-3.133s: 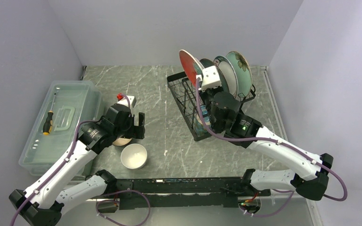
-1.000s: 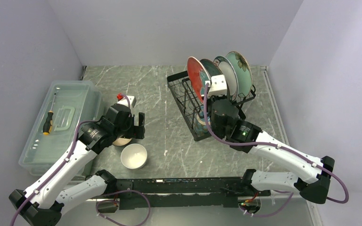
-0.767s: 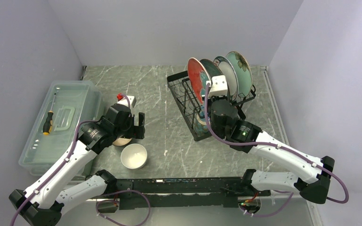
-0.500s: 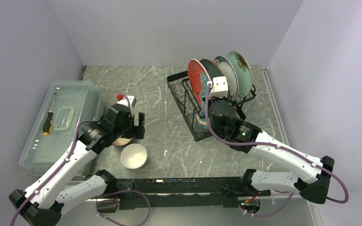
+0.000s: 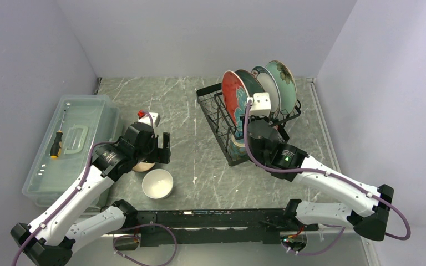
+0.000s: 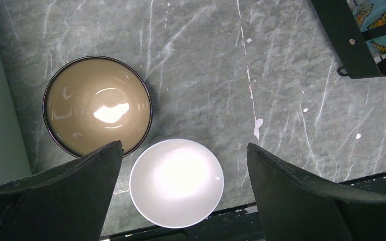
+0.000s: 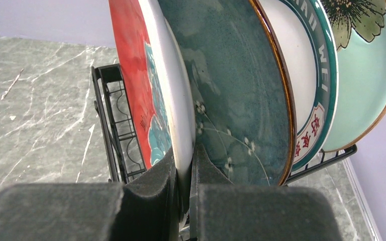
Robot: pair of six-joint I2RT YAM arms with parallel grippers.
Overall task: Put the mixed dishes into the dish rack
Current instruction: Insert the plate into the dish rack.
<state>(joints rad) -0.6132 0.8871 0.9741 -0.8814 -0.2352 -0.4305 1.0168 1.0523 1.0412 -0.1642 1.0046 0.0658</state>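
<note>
The red plate (image 7: pixel 135 75) is clamped by its rim in the right gripper (image 7: pixel 183 173), so it is stood upright in the dish rack (image 5: pixel 215 113). Left of the rack, the left gripper (image 6: pixel 183 150) is held wide apart above the brown bowl (image 6: pixel 98 105) and white bowl (image 6: pixel 177 183), seemingly readied for pickup.

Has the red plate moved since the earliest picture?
Yes. The red plate, held by the right gripper, went right and down, closer to the dark teal plate standing in the dish rack.
</note>
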